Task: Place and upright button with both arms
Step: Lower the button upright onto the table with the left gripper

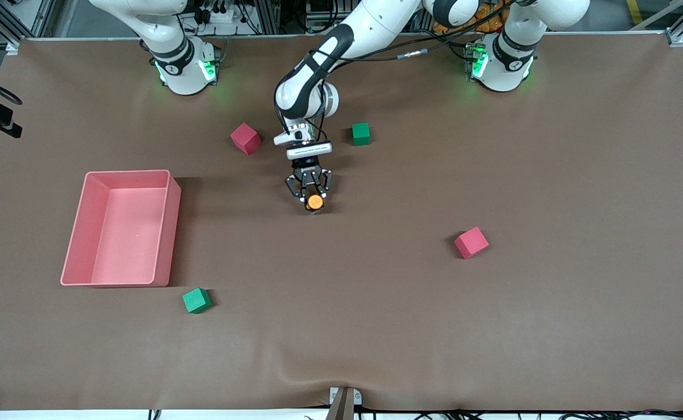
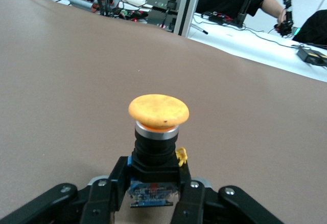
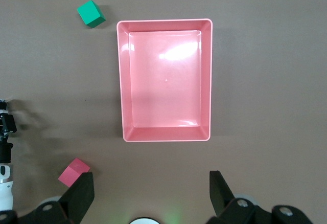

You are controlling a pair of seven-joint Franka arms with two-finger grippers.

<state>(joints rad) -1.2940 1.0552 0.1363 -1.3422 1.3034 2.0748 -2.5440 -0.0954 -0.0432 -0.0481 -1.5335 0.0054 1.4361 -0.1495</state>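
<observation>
A brown table [image 1: 493, 326] carries a pink tray [image 1: 169, 233]. Toward the left arm's end from the tray, the left gripper [image 1: 312, 195] clamps the button [image 2: 156, 132] by its black body, orange cap pointing away from the fingers. The right gripper [image 3: 150, 196] waits spread wide above the tray.

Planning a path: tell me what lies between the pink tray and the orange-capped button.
Only bare brown tabletop between pink plastic tray and orange-capped button, per the front view.
</observation>
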